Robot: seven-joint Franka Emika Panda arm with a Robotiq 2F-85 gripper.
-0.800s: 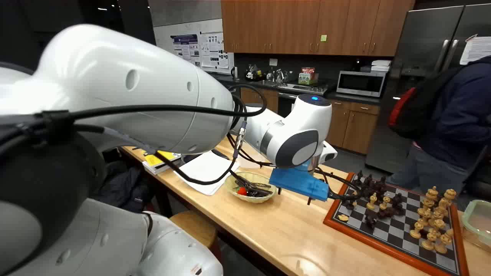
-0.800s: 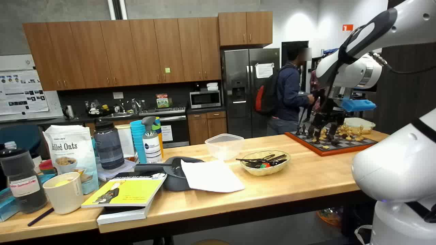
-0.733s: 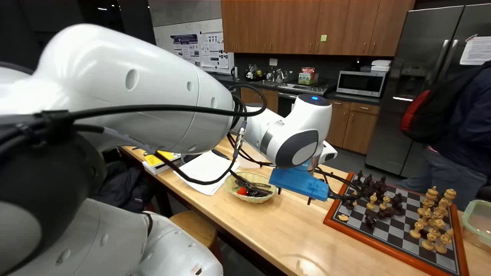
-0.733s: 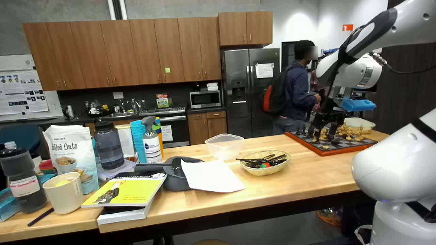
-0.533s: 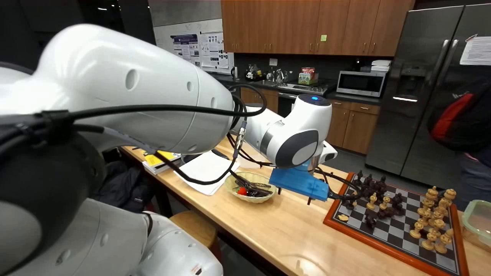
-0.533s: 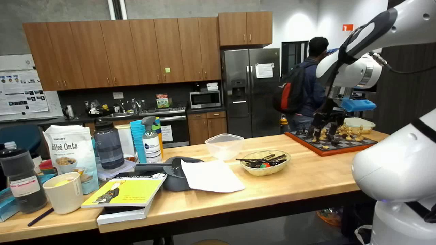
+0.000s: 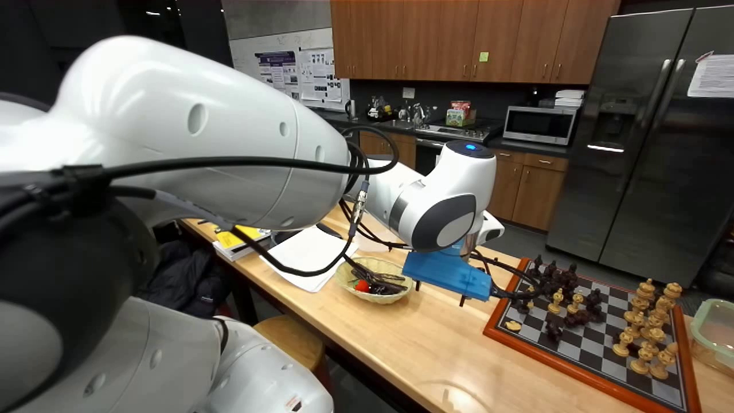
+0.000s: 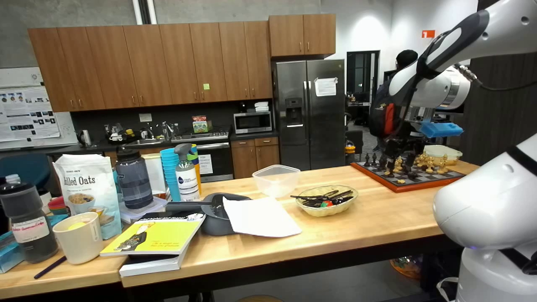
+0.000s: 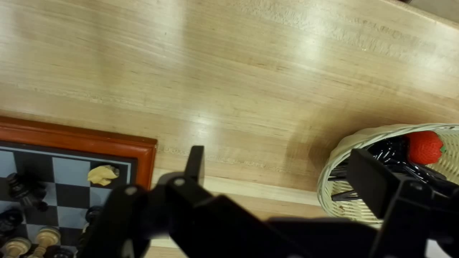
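My gripper [image 9: 281, 172] stands open over the wooden table [image 9: 229, 86], with nothing between its fingers. In the wrist view its right finger [image 9: 371, 182] overlaps the wicker basket [image 9: 324, 182], which holds a red strawberry [image 9: 425, 147], a glossy black thing and dark thin pieces. To the left lies a chessboard [image 9: 145, 161]; a pale yellow piece [image 9: 103, 175] rests on its corner square. In an exterior view the basket [image 7: 346, 279] sits between paper and the chessboard [image 7: 499, 327], and a blue block [image 7: 447, 274] on the wrist hides most of the gripper.
Dark and light chessmen [image 7: 648, 321] crowd the board, some tipped over. Left of the basket are white paper [image 8: 262, 218], a grey dustpan [image 8: 216, 222], a clear tub [image 8: 277, 180] and a yellow book [image 8: 155, 237]. Bottles, cups and a mug [image 8: 79, 239] stand beyond.
The arm, gripper and table objects look unmoved. A person with a red and black backpack has walked right, leaving one exterior picture and passing behind the arm in another.
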